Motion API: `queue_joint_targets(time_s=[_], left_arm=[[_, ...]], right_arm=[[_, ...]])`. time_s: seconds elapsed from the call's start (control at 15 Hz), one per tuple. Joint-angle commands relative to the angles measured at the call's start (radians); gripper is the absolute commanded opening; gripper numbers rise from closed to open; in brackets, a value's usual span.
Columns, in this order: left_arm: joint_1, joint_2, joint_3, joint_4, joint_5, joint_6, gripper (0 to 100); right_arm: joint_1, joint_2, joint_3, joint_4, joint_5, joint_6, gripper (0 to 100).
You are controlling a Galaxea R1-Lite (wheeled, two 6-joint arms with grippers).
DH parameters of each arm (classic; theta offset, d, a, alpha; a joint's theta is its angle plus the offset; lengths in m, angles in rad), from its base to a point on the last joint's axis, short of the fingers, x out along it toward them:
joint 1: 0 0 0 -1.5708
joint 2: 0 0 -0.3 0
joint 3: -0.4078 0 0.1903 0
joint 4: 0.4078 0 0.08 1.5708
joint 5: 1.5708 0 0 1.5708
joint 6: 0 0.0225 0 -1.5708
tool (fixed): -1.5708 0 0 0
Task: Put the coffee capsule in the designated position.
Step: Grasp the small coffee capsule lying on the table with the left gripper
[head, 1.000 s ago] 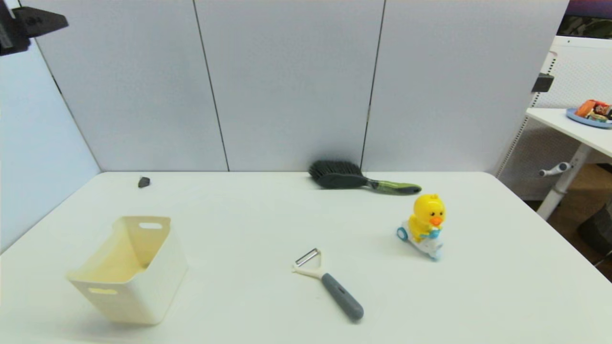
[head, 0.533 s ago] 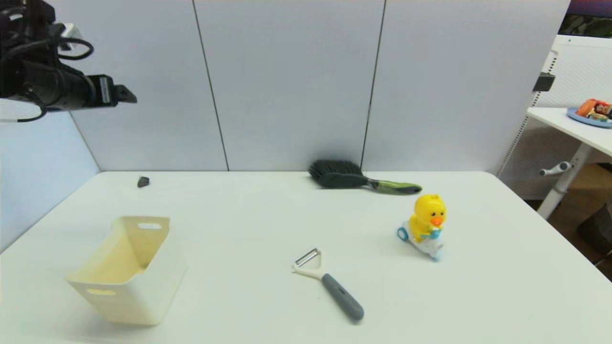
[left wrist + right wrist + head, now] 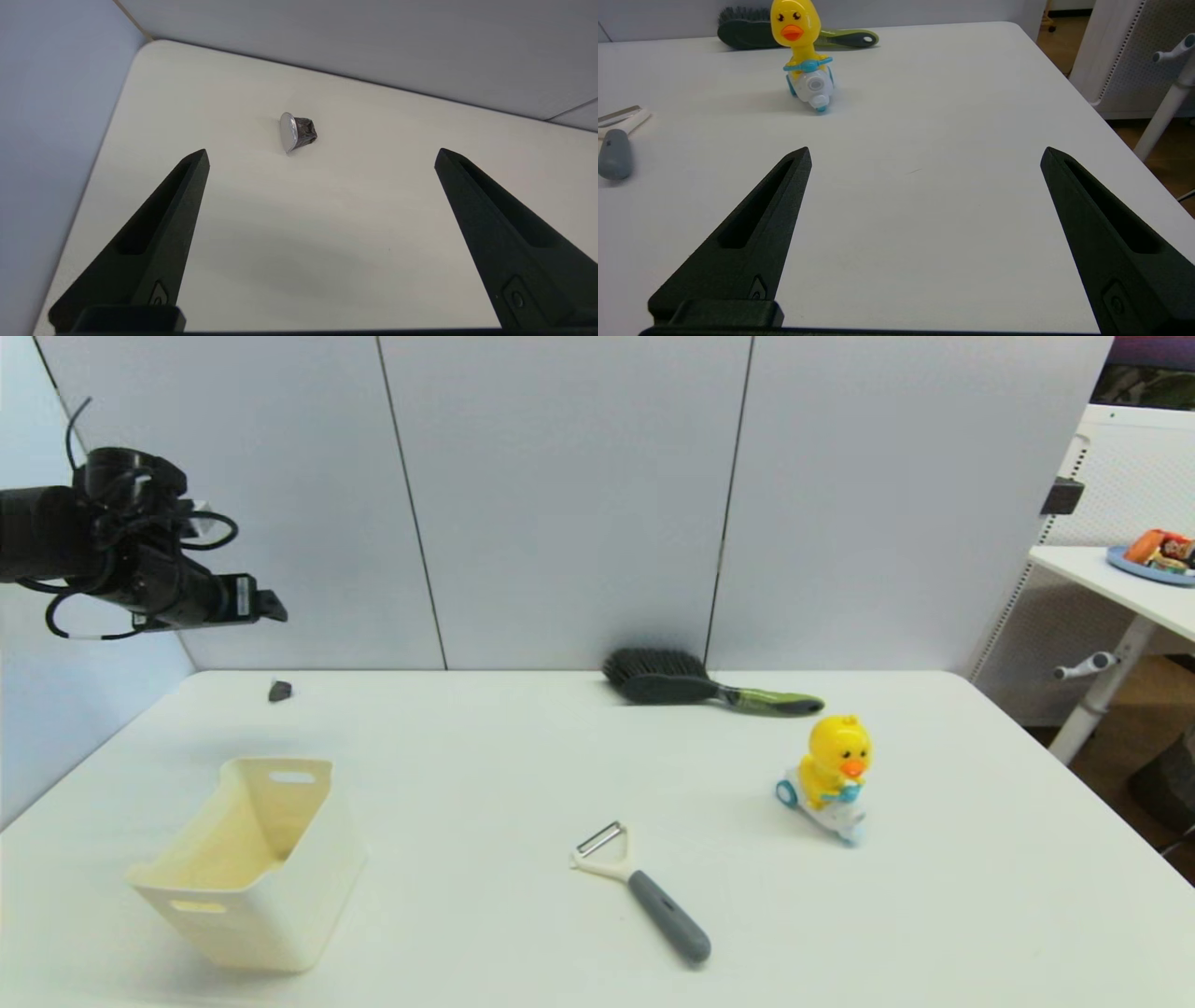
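White worktop [image 3: 523, 775] carries the coffee capsule [image 3: 297, 131] near its far left corner, the left gripper [image 3: 322, 158] hovering above, fingers spread wide.

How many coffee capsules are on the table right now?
1. The coffee capsule lies on its side at the table's far left corner, beyond the cream bin. The bin's inside is only partly visible, so another could be hidden there.

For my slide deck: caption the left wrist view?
Open left pincer above the table, aimed at the coffee capsule lying on its side near the corner.
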Motion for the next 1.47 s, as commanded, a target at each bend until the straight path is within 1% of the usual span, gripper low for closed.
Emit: queue_joint_targets(time_s=[0.07,0.47,0.8,0.93,1.07,1.2,1.47], left_arm=[[-0.003,0.127,-0.014,0.004,-0.004,0.004,100],[0.001,0.139,-0.015,-0.001,0.002,-0.005,100],[0.040,0.150,-0.015,-0.033,0.001,0.002,100],[0.041,0.174,-0.014,-0.071,-0.004,0.011,100],[0.040,0.191,-0.017,-0.073,-0.012,0.019,100],[0.040,0.202,-0.014,-0.067,-0.044,0.039,100],[0.037,0.268,-0.017,-0.074,-0.044,0.053,100]], right_arm=[[0.001,0.001,0.000,-0.001,0.000,0.000,100],[0.001,0.001,0.000,-0.001,0.000,0.000,100],[0.001,0.001,0.000,-0.001,0.000,0.000,100],[0.001,0.001,0.000,-0.001,0.000,0.000,100],[-0.001,0.001,0.000,-0.001,0.000,0.000,100],[0.001,0.001,0.000,-0.001,0.000,0.000,100],[0.001,0.001,0.000,-0.001,0.000,0.000,100]])
